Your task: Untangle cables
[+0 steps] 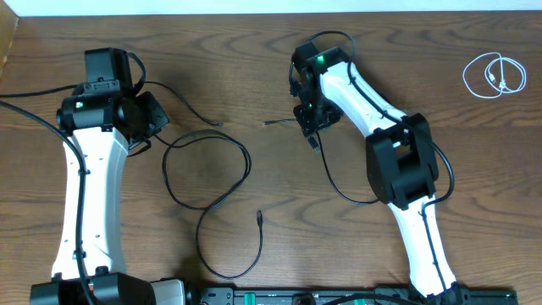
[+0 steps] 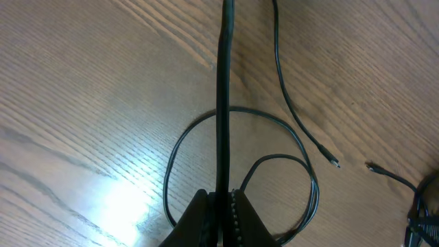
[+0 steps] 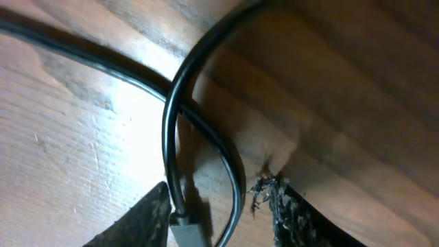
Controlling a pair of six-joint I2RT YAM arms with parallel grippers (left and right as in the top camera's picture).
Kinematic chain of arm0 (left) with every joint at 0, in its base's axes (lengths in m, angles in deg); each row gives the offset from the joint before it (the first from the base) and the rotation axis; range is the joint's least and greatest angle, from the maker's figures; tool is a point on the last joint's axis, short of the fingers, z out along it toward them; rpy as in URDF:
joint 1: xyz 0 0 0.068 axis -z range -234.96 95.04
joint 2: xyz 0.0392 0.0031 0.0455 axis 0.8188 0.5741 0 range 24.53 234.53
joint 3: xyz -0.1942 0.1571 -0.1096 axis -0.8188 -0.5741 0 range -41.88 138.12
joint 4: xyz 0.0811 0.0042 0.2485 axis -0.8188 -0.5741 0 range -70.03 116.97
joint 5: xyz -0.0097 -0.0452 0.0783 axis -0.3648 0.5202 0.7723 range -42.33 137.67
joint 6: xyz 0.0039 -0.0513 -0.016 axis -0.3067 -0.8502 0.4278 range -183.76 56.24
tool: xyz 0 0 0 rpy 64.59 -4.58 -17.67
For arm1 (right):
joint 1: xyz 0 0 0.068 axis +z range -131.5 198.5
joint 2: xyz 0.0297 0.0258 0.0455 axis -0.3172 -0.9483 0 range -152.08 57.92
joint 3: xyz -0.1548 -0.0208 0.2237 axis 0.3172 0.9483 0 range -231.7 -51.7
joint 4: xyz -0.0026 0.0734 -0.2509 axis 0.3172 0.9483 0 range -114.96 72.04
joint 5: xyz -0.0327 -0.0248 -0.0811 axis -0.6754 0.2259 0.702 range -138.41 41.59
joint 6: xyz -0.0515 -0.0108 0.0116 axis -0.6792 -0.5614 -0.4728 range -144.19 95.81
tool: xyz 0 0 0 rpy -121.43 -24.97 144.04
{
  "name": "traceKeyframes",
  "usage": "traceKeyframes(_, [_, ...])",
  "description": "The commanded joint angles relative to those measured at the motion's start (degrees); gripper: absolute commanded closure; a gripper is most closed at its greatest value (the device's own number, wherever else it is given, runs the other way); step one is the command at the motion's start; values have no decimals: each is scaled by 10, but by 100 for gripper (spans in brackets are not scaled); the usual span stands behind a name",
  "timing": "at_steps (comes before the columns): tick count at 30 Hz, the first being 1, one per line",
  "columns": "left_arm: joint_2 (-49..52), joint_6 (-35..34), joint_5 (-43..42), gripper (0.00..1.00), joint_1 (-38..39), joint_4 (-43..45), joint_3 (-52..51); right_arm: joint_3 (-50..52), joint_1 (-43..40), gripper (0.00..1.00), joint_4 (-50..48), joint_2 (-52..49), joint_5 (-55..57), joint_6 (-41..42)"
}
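**Left end effector clamped, right one spread**

I see my left end effector (image 2: 221,219) pinched closed on a taut black cable (image 2: 223,103) that runs straight away from it above the bench (image 2: 82,103). Beneath it, a looped black cable (image 2: 169,180) lies flat on the wood. My right end effector (image 3: 219,223) has its fingers (image 3: 295,219) apart, and a cable plug (image 3: 185,230) lies between them, close to the left finger. The white cord (image 1: 495,74) sits coiled at the far right, well apart.
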Motion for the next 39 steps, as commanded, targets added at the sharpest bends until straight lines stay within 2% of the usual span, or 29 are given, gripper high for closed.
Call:
traceKeyframes(1, [2, 5, 1, 92, 0, 2, -2, 58, 8, 60, -31, -32, 0, -10])
traceKeyframes(5, [2, 5, 1, 92, 0, 9, -2, 86, 21, 64, -52, -32, 57, 18])
traceKeyframes(9, [2, 5, 1, 92, 0, 16, -2, 97, 28, 69, -56, -32, 70, 21])
traceKeyframes(10, [2, 4, 1, 92, 0, 16, -2, 96, 28, 73, -55, -32, 70, 21])
traceKeyframes(13, [2, 5, 1, 92, 0, 15, -2, 96, 28, 99, -51, -32, 70, 33])
traceKeyframes(18, [2, 5, 1, 92, 0, 13, -2, 80, 17, 99, -19, -31, 57, 51])
traceKeyframes(22, [2, 5, 1, 92, 0, 13, -2, 14, -11, 99, 42, -31, 30, 50])
traceKeyframes(31, [2, 5, 1, 92, 0, 9, -2, -249, -155, 99, 195, 13, 15, 35])
traceKeyframes(39, [2, 5, 1, 92, 0, 10, -2, -391, -318, 99, 249, 68, 69, 57])
